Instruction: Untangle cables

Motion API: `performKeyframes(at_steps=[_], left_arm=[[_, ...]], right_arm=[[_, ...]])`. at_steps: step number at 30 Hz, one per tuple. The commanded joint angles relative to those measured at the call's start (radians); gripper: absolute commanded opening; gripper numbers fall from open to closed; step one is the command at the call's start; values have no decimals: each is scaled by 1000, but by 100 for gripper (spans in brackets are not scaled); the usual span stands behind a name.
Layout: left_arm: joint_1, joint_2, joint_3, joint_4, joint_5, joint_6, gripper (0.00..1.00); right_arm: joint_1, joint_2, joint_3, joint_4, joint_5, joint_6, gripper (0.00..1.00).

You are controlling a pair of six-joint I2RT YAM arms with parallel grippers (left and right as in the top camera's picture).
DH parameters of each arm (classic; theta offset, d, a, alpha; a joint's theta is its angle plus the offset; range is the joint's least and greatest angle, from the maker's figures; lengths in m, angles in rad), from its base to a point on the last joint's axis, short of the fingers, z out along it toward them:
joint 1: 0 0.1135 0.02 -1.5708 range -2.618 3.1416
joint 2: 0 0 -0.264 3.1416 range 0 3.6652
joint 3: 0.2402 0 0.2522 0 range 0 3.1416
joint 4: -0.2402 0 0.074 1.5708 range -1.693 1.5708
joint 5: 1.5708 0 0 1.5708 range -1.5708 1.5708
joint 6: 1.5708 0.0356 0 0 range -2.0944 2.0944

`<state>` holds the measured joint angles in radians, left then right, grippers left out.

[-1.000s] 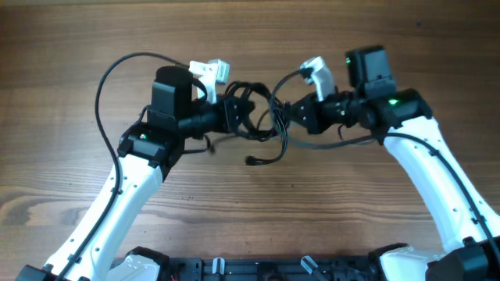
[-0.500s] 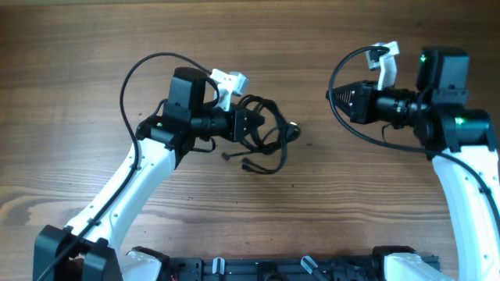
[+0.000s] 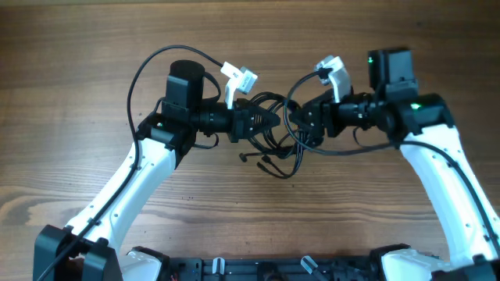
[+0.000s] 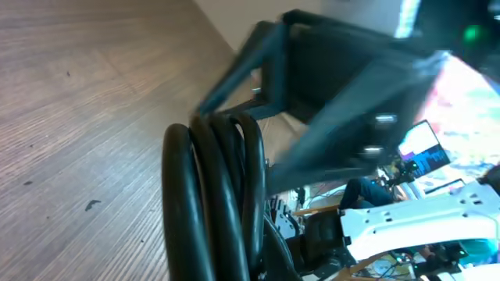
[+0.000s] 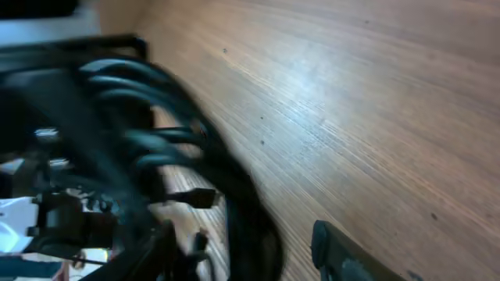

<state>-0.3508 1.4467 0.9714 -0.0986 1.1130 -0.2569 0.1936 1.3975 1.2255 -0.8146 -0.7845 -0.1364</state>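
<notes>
Over the table point(image 3: 78, 70) — cables point(image 3: 275, 134) between left gripper point(image 3: 267, 123), right gripper point(image 3: 300, 122)

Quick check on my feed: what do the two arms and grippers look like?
The left arm and right arm have white shells, black wrists and thin black wires looping alongside. The left gripper and right gripper are black, with a white bracket beside each.

Cables point(image 3: 275, 148) bunched mid-table; open table point(image 3: 78, 62) on every side

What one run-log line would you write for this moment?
Left tool: shut on cables | Right tool: open, at cables | Cables: tangled
</notes>
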Motion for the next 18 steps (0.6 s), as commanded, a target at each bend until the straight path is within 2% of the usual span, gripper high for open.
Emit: performKeyframes(at_steps=[1,3,5,7,8,9,12,13,15,17,18], left_arm=[[-1,-2,8,19,84,-21,4],[-1,-2,8,19,84,-21,4],[-1,-2,8,17,83,-21,4],[-1,-2,8,-2,36,-20,7],[-1,-2,8,-42,-40,-20,13],[-1,-2,8,-76,-102,-20,13],[-1,-2,8,-222,-363,-20,13],[-1,-2,8,-245,-402,-21,13],[-1,-2,8,-242,-399,-26,18],[-1,-2,8,-200,-396,-122,30],[-1,-2,8,-158,-389,-169,32]], right_arm=[[5,84,10,6,44,13,34],[5,82,11,12,45,17,23],[3,79,11,37,49,68,4],[-13,73,11,75,156,245,4],[-27,64,11,85,207,313,4],[-40,54,11,91,229,346,4],[-66,-3,11,101,228,349,4],[-66,-15,11,100,228,348,4],[-66,-19,10,86,212,346,4],[-66,-18,10,64,192,340,4],[-66,-18,10,57,172,319,4]])
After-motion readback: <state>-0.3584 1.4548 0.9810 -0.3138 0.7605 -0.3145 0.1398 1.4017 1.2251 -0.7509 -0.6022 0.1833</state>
